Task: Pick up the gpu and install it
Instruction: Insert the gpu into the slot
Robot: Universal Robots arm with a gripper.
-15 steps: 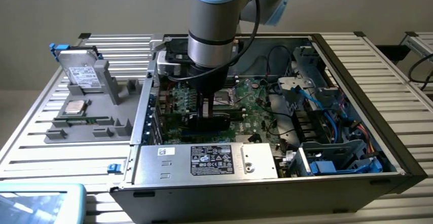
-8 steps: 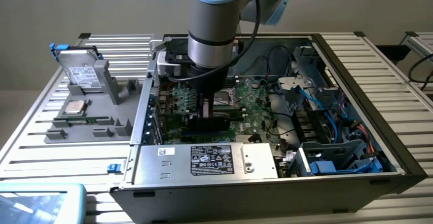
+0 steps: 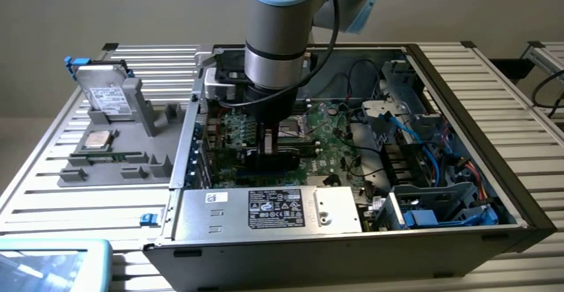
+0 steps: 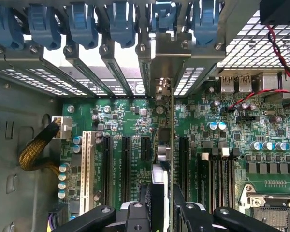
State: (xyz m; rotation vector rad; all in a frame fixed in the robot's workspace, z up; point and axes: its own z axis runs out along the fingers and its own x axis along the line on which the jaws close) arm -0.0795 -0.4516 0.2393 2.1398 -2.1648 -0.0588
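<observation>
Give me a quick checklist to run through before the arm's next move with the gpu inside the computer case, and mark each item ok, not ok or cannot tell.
1. gpu held edge-on between the gripper fingers: ok.
2. Card lined up over a motherboard slot: ok, it runs parallel to the black slots.
3. Metal bracket sits at the rear opening of the case: ok.
4. Card fully seated in the slot: cannot tell, the contact edge is hidden.
5. Yellow sleeved cable away from the card: ok.
6. Red and black wires away from the card: ok.
</observation>
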